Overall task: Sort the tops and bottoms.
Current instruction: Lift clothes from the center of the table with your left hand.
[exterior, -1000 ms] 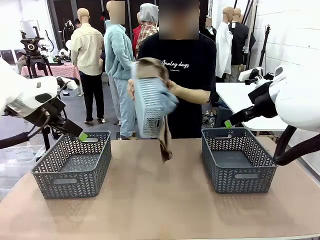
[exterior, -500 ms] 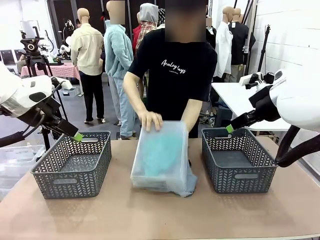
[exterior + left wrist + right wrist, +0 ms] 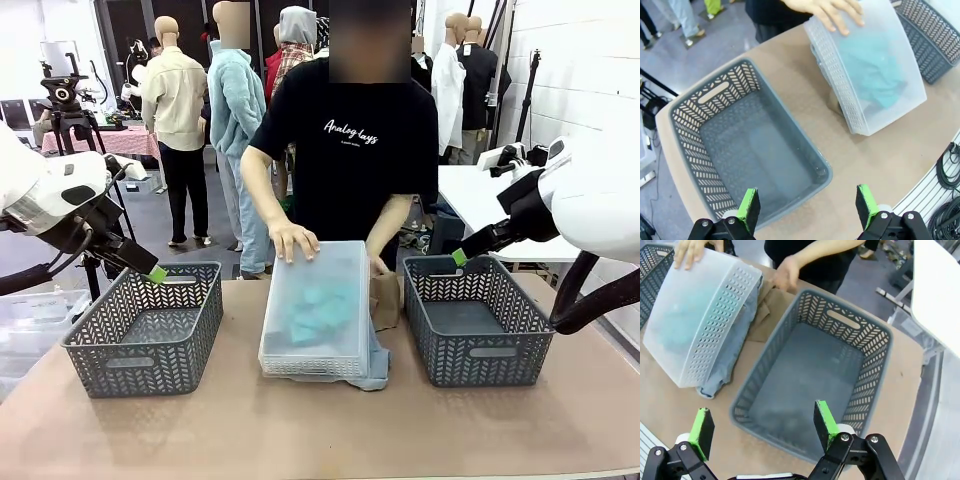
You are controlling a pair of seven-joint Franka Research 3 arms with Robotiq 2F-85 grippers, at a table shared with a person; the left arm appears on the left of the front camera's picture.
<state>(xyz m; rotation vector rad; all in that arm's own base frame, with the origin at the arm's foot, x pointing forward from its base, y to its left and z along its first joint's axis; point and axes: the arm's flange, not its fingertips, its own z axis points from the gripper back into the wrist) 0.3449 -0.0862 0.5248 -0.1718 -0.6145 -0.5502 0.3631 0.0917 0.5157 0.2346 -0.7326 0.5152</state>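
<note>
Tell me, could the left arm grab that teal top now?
Probably not. The teal top lies under the upturned translucent bin, which the person's hand rests on; the jaws of the left arm hang open over the left basket.

A teal top (image 3: pixel 312 310) lies bunched under the upturned clear bin (image 3: pixel 285 345). Blue denim shorts (image 3: pixel 376 366) poke out beneath, with what is probably a tan top (image 3: pixel 386 300) beside them.

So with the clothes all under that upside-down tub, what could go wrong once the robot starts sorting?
The teal top and denim shorts lie bunched under the upturned tub, so one grab might lift both into one basket. The person's hand rests on the tub; if the open left tool or right tool reached in now, it might bump it. The tan garment lies in the gap between tub and right basket, awkward to pinch.
</note>
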